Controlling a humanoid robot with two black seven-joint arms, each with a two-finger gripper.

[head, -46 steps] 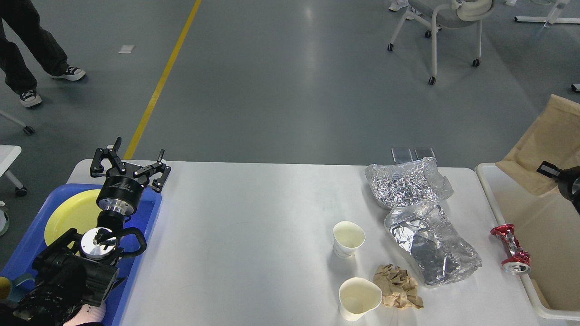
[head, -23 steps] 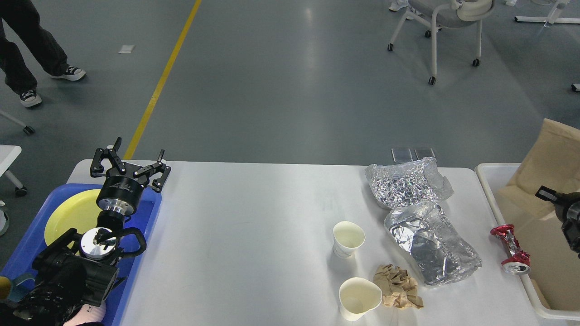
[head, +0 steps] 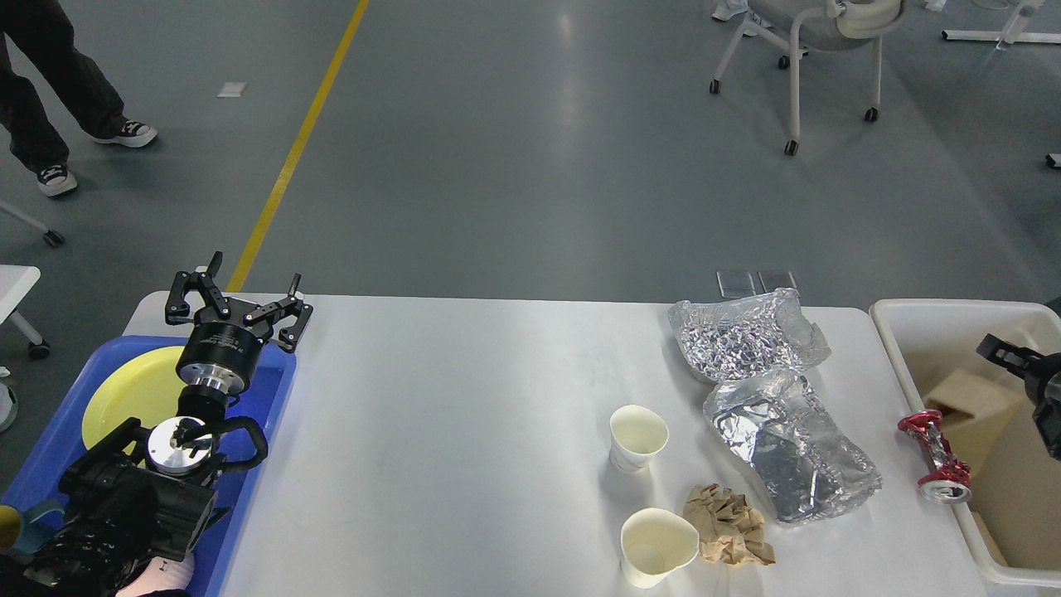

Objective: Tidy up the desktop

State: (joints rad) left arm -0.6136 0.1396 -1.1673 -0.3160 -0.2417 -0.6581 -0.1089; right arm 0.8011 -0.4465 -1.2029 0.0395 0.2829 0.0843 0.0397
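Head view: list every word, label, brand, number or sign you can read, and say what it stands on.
No text can be read.
Crushed red can: any print is too small and crumpled to make out.
Left gripper: faint marking on its black wrist cylinder, too small to read.
Paper cups, foil wrappers, yellow plate, blue tray, desktop: no lettering seen.

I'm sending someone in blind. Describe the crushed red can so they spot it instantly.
Start at the white desktop and go to its right edge, where the off-white bin stands. The crushed red can lies on that bin's near rim, right of the foil wrappers. It is the only red thing there.
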